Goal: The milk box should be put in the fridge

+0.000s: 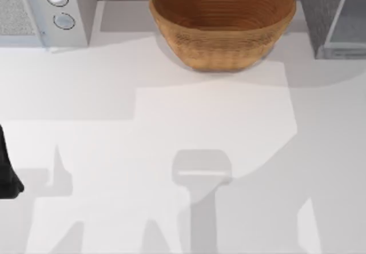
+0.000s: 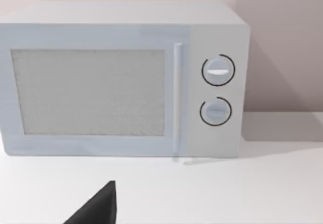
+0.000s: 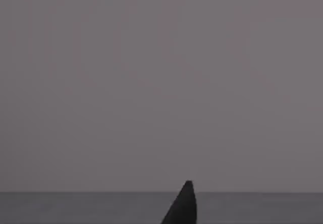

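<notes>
left arm (image 1: 8, 171) at table's left edge

Open white table (image 1: 171, 151) in front, microwave (image 1: 40, 8), wicker bowl (image 1: 223, 22), fridge (image 1: 331, 14) lining the far edge

Bright, even light is falling on the white table (image 1: 171, 122); soft-edged grey shadows are lying across its near half. The wicker bowl (image 1: 223, 22) is casting shade leftward. The right wrist view is showing dim grey.
</notes>
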Available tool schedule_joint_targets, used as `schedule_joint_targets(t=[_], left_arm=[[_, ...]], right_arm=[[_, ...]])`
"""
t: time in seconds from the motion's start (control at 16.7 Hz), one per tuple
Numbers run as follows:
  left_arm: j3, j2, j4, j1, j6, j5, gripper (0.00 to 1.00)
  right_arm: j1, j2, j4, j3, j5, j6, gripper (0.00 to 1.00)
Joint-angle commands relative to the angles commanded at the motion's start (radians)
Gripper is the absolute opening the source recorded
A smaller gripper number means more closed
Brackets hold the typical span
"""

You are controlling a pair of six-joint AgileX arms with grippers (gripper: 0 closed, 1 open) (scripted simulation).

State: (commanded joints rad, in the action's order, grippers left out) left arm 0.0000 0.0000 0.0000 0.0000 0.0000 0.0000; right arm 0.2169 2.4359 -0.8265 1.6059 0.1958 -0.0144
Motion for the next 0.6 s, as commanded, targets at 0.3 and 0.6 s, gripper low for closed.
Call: schedule_joint_targets(t=[0.3, 0.6], left_arm=[[0.000, 0.000, 0.000, 0.000, 0.000, 0.000, 1.00], [0.000, 0.000, 0.000, 0.000, 0.000, 0.000, 1.00]], right_arm=[[0.000, 0.000, 0.000, 0.000, 0.000, 0.000, 1.00], [0.000, 0.000, 0.000, 0.000, 0.000, 0.000, 1.00]])
